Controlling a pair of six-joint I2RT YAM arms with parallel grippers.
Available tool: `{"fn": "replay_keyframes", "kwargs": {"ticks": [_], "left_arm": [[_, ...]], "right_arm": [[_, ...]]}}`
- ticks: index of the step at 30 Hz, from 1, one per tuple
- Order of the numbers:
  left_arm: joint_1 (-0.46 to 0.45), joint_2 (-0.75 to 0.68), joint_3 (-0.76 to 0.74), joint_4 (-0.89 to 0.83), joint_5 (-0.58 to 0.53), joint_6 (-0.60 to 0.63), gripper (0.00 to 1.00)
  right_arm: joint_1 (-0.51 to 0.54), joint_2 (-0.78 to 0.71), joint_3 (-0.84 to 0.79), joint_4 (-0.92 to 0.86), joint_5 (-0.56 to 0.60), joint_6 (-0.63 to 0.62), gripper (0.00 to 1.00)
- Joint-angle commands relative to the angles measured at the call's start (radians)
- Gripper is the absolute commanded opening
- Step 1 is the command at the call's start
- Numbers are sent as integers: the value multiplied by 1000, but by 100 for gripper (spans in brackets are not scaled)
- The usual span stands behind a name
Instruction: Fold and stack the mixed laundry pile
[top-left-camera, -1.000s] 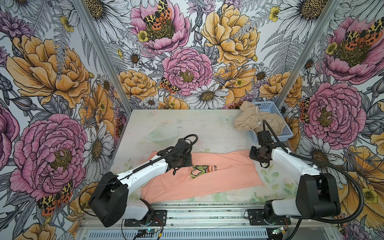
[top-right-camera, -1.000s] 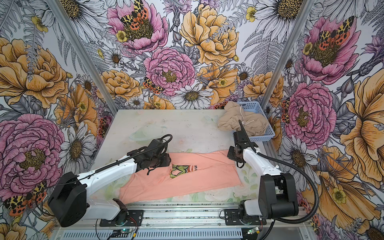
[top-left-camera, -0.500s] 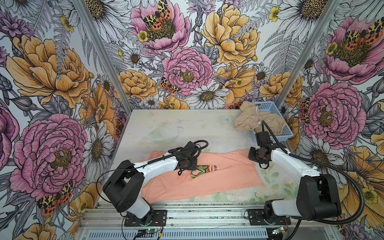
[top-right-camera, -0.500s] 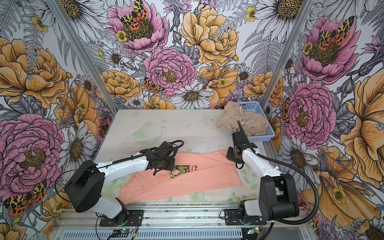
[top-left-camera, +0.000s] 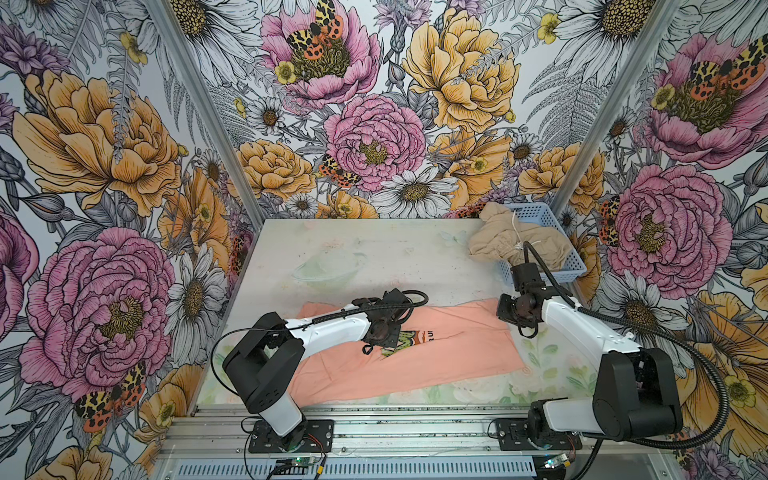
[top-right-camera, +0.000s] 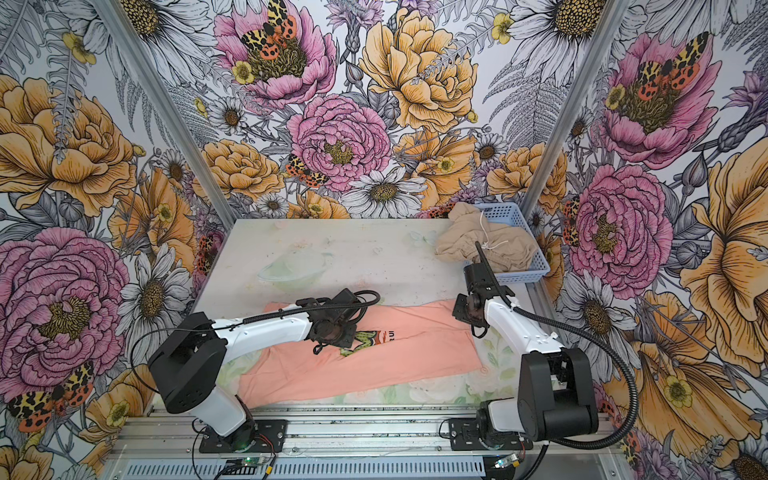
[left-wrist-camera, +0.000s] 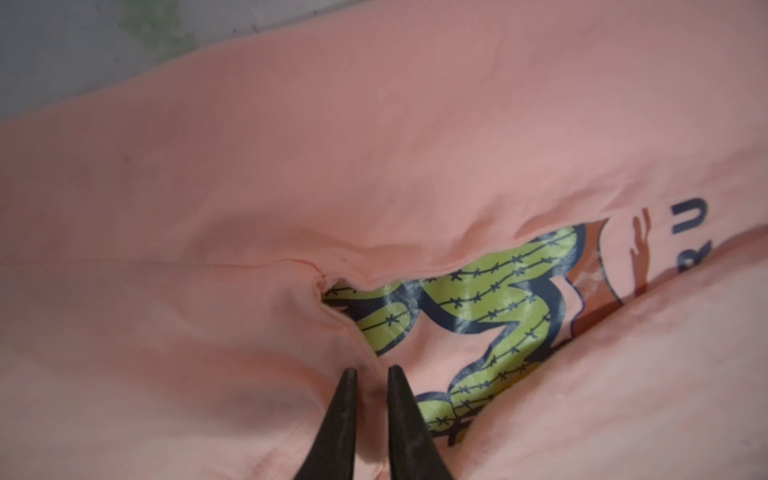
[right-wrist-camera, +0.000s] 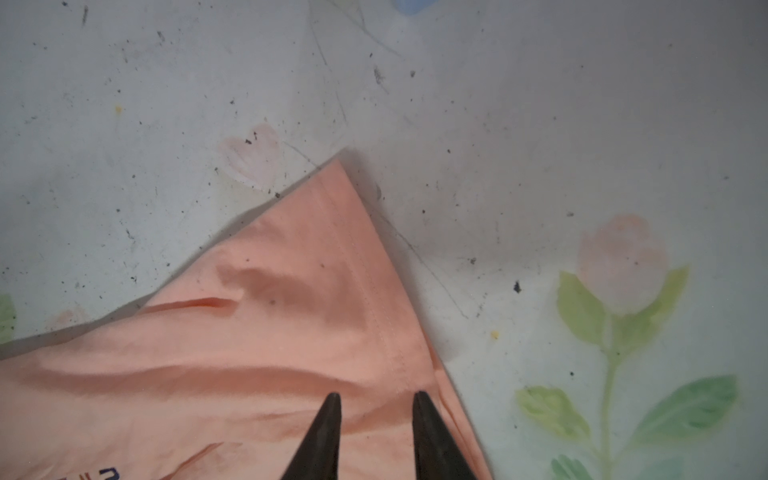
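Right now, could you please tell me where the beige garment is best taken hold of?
Probably the beige garment at its bunched fold spilling over the rim of the basket onto the table, approached from above on the open table side. The cloth lies thick there, clear of the basket walls that would crowd the jaws. Skip the thin white drawstring.

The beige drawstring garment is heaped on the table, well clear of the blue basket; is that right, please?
Not quite: the beige drawstring garment is heaped in the blue basket, draping over its rim, as both top views show.
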Motion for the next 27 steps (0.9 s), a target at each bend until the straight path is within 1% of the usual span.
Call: {"fn": "replay_keyframes", "kwargs": {"ticks": [1,2,5,8,13,19,27], "left_arm": [[-16,11,31,-23,-44,-4,20],[-21,15,32,-23,-44,-3,22],[-43,30,44,-27,-91,-3,26],[-66,56,64,-42,-120,-3,32],[-91,89,87,-62,-147,-8,33],[-103,91,87,-87,-183,-22,24],[-108,93,82,-87,-199,-29,12]], "right_arm": [[8,-30,-4,8,6,7,32],[8,-30,-3,8,4,8,32],[8,-31,-5,10,3,10,32],[8,-35,-8,10,3,8,32],[7,-39,-11,10,5,8,32],[8,-46,-14,10,9,9,32],[8,-49,-18,10,10,11,31]]}}
